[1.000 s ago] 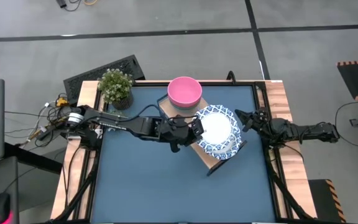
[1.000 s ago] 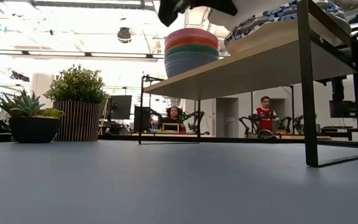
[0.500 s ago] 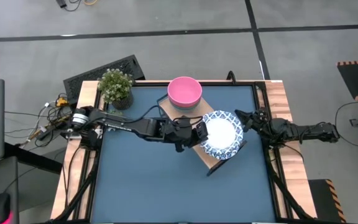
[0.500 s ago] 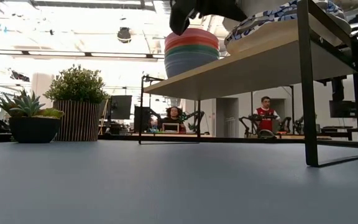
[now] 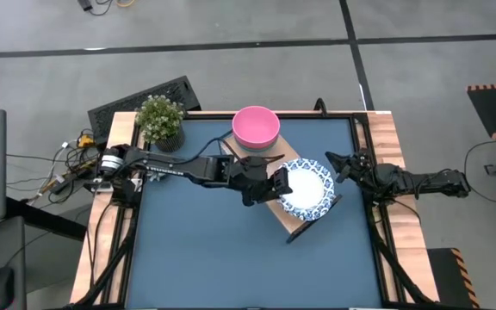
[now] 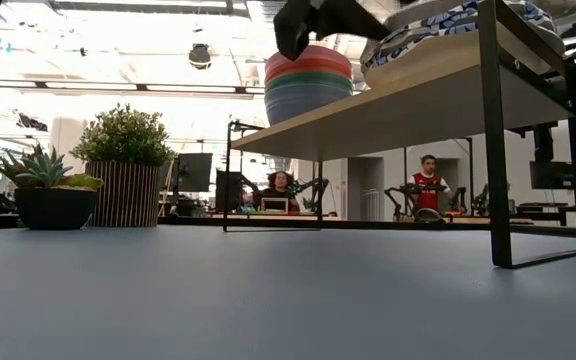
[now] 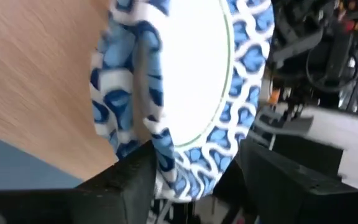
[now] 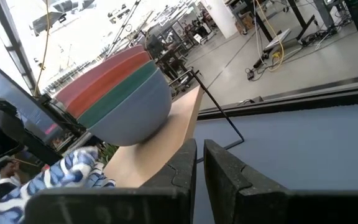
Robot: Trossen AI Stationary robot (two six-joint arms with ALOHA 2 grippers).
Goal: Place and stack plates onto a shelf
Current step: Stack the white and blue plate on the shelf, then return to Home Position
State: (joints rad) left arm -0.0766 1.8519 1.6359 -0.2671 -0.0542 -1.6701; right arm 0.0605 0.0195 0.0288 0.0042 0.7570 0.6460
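Note:
A stack of blue-and-white rimmed plates (image 5: 308, 188) lies flat on the near end of the wooden shelf (image 5: 294, 221), which runs slantwise across the table's middle. In the low view the plates (image 6: 438, 22) rest on the shelf's board (image 6: 388, 105). My left gripper (image 5: 280, 183) is open at the stack's left side, its fingers on either side of the top plate's rim (image 7: 185, 165). My right gripper (image 5: 332, 164) waits slightly open at the table's right edge, pointing toward the shelf. My left gripper has its open fingers (image 7: 135, 183) on either side of the top plate's rim (image 7: 166, 155), coming slanting down from the table's left. Whether either finger touches the rim, I cannot tell. The plate lies flat on the one beneath it.
A stack of bowls with a pink one on top (image 5: 256, 126) sits on the shelf's far end (image 6: 308, 85). A potted plant (image 5: 160, 120) stands at the far left corner, with a low succulent (image 6: 43, 190) beside it. People sit in the room beyond.
My left gripper has opened and let go of the top plate, shifting a little toward the table's right. The plate, held raised and tipped a second ago, has come down and now lies flat on the stack.

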